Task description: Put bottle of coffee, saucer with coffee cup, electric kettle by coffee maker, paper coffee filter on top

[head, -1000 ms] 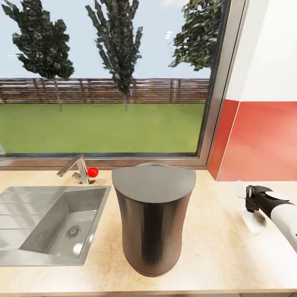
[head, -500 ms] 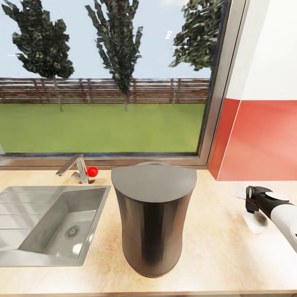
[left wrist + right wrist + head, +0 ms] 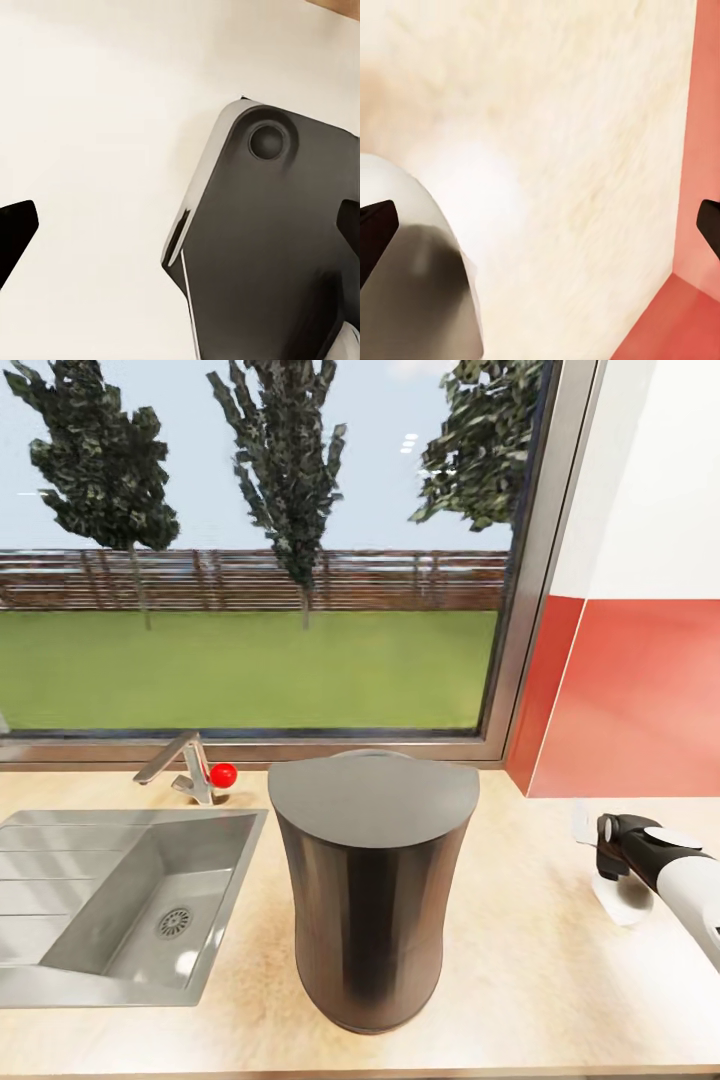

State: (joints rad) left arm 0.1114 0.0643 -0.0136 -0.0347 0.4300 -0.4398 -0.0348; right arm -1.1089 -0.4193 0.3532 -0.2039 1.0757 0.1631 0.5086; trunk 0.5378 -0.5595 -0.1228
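The coffee maker (image 3: 372, 890), a tall dark grey waisted cylinder, stands upright on the light wood-grain kitchen countertop (image 3: 520, 970) right in front of me. Over the counter to its right, close to the red wall, is my right arm's black wrist (image 3: 615, 843), with a pale white thing (image 3: 620, 900) on the counter beneath it. In the right wrist view the right gripper (image 3: 544, 225) is open wide over the counter, beside a white rounded thing (image 3: 412, 202) that I cannot identify. The left gripper (image 3: 182, 229) is open and holds nothing.
A steel sink (image 3: 120, 900) with a faucet (image 3: 185, 765) and a red knob (image 3: 224, 774) is set into the counter left of the coffee maker. A large window (image 3: 260, 560) runs behind. A red backsplash (image 3: 640, 700) closes the right side. A dark robot part (image 3: 262, 247) shows under the left gripper.
The whole head view has shifted slightly, so the coffee maker looks a touch larger. The right arm and the things on the counter have stayed put.
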